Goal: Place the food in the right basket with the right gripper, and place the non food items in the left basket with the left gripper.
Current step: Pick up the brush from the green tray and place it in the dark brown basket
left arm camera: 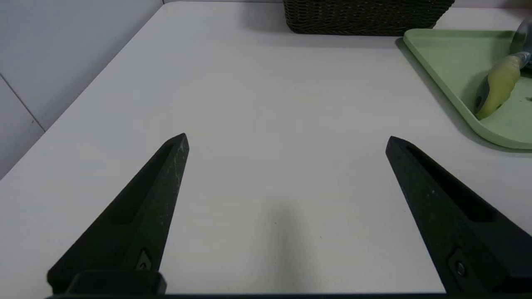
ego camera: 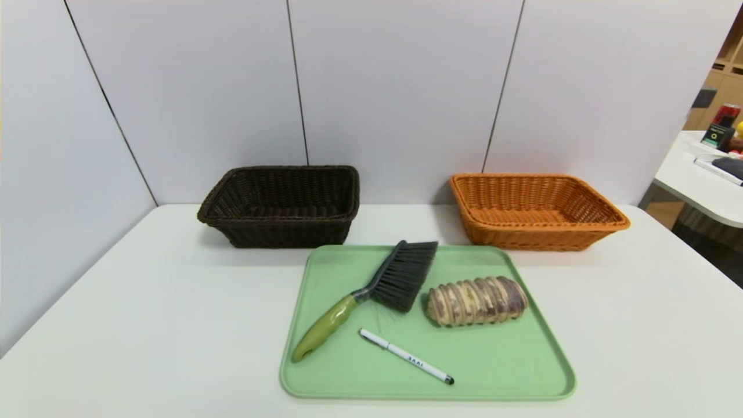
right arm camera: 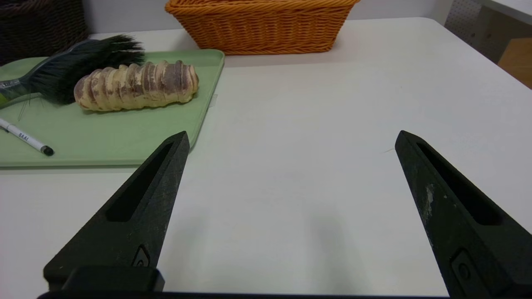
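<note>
Nothing is sorted: roll [ego camera: 477, 301], brush [ego camera: 386, 284] and pen [ego camera: 406, 356] lie on the tray [ego camera: 499, 380]. Left gripper [left arm camera: 287, 136] and right gripper [right arm camera: 294, 132], both spread, wait nearer than the tray.

A green rectangular tray [ego camera: 493, 371] with rounded corners lies flat on the white table [ego camera: 174, 325]; pale panels [ego camera: 400, 104] with dark seams stand behind; at far right, a second white table [ego camera: 691, 168] supports a red can [ego camera: 727, 114] and a dark box [ego camera: 717, 138]
</note>
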Action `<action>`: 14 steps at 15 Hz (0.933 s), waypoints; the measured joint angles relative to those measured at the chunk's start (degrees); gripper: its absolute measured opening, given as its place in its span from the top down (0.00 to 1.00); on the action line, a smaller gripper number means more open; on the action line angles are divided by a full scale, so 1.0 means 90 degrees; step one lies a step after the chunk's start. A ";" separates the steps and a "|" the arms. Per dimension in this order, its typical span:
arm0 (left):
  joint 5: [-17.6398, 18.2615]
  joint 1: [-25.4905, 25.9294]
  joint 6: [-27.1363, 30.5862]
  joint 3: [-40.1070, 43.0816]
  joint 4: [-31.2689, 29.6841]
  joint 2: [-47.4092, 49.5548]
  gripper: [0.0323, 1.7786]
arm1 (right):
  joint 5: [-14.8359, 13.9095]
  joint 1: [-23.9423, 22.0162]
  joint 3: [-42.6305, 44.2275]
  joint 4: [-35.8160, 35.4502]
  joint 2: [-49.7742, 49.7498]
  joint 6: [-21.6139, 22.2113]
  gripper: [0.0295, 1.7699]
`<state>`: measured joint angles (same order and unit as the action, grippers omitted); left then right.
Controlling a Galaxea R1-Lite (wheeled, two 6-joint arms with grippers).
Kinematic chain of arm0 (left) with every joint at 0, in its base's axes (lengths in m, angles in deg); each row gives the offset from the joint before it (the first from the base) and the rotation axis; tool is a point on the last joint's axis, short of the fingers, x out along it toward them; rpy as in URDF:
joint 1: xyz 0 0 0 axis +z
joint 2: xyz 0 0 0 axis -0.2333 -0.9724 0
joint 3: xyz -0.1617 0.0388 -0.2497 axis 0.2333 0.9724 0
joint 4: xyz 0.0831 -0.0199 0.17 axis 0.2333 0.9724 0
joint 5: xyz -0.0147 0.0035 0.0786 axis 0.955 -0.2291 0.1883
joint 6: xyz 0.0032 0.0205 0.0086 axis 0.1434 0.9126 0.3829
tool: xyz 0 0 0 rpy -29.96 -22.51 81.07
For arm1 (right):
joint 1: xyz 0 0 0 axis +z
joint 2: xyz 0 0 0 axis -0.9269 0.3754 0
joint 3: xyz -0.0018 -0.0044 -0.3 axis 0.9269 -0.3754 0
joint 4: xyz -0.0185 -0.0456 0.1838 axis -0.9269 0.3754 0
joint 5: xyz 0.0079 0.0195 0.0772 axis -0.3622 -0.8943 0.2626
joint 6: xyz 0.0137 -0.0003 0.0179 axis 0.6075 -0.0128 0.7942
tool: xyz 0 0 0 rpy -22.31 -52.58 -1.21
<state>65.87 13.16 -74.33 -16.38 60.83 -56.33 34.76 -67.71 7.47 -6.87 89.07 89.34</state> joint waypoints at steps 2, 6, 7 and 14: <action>0.0000 0.0000 0.0003 0.0000 0.0000 0.0000 0.05 | 0.0000 0.0000 0.0000 -0.0005 0.0000 0.0000 0.03; 0.0000 -0.0003 0.0027 0.0000 -0.0004 0.0000 0.05 | 0.0000 0.0000 0.0000 -0.0005 0.0000 -0.0005 0.03; 0.0000 -0.0003 0.0033 0.0000 -0.0004 0.0000 0.05 | 0.0000 0.0000 0.0000 -0.0005 0.0000 -0.0011 0.03; 0.0007 -0.0003 0.0115 0.0000 -0.0012 0.0000 0.05 | 0.0034 0.0000 0.0103 -0.0027 0.0000 -0.0033 0.03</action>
<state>65.93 13.14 -73.29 -16.38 60.72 -56.33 35.06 -67.71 8.40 -7.12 89.07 89.04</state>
